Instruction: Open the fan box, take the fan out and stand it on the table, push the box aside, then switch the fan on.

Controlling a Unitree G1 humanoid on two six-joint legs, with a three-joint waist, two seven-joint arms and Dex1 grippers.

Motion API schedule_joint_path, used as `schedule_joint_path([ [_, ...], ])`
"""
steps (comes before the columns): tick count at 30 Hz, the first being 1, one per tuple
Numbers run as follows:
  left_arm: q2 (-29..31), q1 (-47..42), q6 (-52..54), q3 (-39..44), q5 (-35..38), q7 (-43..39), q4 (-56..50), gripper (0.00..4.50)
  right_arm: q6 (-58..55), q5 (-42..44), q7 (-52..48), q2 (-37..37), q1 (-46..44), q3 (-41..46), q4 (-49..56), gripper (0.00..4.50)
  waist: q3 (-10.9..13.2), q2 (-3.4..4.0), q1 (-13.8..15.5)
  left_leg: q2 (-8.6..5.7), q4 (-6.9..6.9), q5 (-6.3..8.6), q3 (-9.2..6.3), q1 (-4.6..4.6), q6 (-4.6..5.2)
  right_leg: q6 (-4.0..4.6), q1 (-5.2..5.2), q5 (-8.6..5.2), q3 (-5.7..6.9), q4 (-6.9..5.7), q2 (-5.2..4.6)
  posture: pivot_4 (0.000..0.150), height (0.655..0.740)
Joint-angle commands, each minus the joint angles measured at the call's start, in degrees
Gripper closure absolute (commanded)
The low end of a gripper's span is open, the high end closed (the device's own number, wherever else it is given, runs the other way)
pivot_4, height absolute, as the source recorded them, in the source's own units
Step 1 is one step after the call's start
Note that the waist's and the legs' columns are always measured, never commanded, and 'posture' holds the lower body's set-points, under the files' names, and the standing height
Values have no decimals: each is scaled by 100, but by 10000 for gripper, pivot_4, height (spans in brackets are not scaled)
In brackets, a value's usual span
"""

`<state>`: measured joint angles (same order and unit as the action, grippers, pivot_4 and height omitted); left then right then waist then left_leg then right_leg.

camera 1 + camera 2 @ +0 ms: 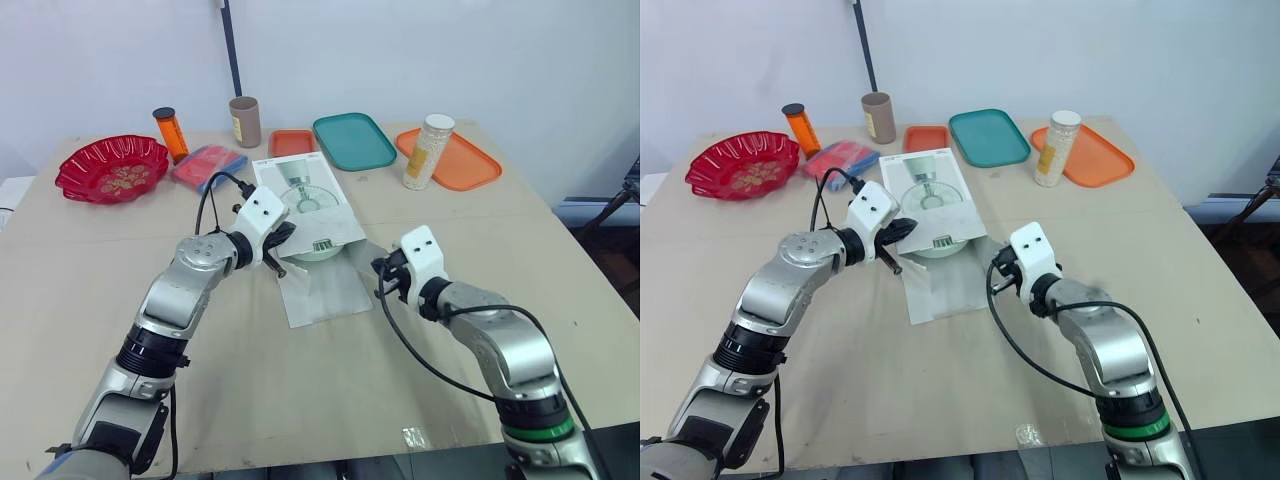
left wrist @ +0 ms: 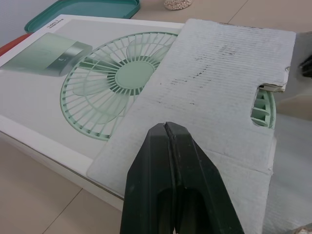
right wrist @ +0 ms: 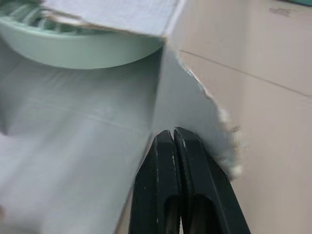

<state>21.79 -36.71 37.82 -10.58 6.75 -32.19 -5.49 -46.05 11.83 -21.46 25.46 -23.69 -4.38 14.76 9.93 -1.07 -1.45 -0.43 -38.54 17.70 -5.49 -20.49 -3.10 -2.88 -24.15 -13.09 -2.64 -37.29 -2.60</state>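
The white fan box (image 1: 300,190), printed with a green fan, lies flat mid-table with its near end open and grey flaps spread out. The pale green fan (image 1: 318,250) pokes out of that open end; its rim (image 3: 73,48) shows under the top flap. My left gripper (image 1: 277,243) is at the box's near-left corner, shut, its tips (image 2: 166,127) over the top flap (image 2: 219,83), which is folded back on the lid. My right gripper (image 1: 384,268) is at the near-right side, shut and empty beside the upright side flap (image 3: 190,107).
Along the far edge stand a red bowl (image 1: 110,168), an orange bottle (image 1: 171,133), a brown tube (image 1: 245,121), a red-and-blue packet (image 1: 208,165), a small orange tray (image 1: 292,142), a teal tray (image 1: 353,140), and a white jar (image 1: 428,150) by an orange tray (image 1: 465,160).
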Motion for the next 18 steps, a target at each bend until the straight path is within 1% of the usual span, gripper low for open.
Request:
schedule_joint_path([
  [1, 56, 65, 36, 40, -16, -13, -109, 45000, 553, -205, -97, 30, -265, -32, -373, 44405, 0, 0, -1, 0, 0, 0, 0, 0, 0, 0, 0, 0, 0, 0, 0, 1500, 7400],
  [9, 116, 100, 82, 56, -10, -8, -176, 45000, 1464, -462, -372, -156, -802, -184, -1550, 44405, 0, 1, -12, 2, 0, 0, 3, 0, 0, 1, -2, 0, -3, 0, 1, 1500, 7400],
  [18, 126, 136, 111, 58, -4, 24, -219, 45000, 1724, -442, -692, -496, -999, -287, -1762, 44405, -1, 1, -55, 2, 1, -1, 2, 0, -2, 1, -2, 1, -3, -1, 1, 1500, 7400],
])
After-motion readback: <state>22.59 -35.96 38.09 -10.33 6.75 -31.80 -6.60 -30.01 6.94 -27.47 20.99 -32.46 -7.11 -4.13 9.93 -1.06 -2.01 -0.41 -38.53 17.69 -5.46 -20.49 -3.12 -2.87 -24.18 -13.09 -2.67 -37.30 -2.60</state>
